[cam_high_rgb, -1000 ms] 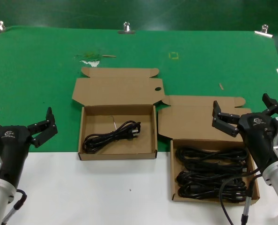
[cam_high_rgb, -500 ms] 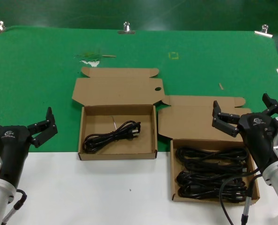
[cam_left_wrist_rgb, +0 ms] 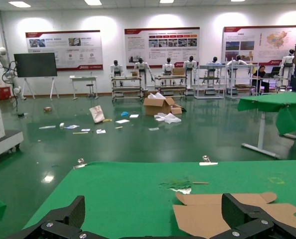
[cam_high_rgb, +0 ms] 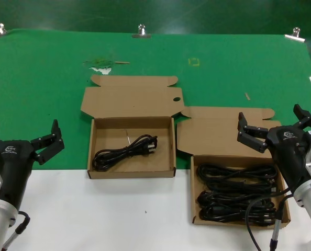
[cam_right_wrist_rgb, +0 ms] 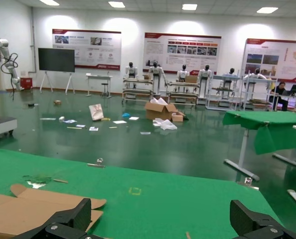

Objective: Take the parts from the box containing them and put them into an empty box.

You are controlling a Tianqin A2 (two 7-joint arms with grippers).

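Observation:
The squarer brown box with the plain lid [cam_high_rgb: 239,219] lies at the front right and holds several coiled black power cords [cam_high_rgb: 234,191]. The wider box with the holed lid [cam_high_rgb: 132,172] lies left of it; one black cord [cam_high_rgb: 125,151] rests on its floor. My right gripper [cam_high_rgb: 270,114] hovers open and holding nothing over the plain lid, just behind the cords. My left gripper [cam_high_rgb: 23,128] hangs open and bare at the table's left edge, well left of both boxes. The left wrist view shows the holed lid [cam_left_wrist_rgb: 222,214] past the open left gripper [cam_left_wrist_rgb: 155,216]. The right gripper [cam_right_wrist_rgb: 160,214] faces green cloth, with a brown lid at the left.
The green cloth [cam_high_rgb: 40,78] covers the back of the table and is held by metal clips [cam_high_rgb: 141,31]. A white surface [cam_high_rgb: 92,214] spans the front. Torn tape scraps [cam_high_rgb: 100,65] and a small yellow square mark [cam_high_rgb: 195,61] lie behind the boxes.

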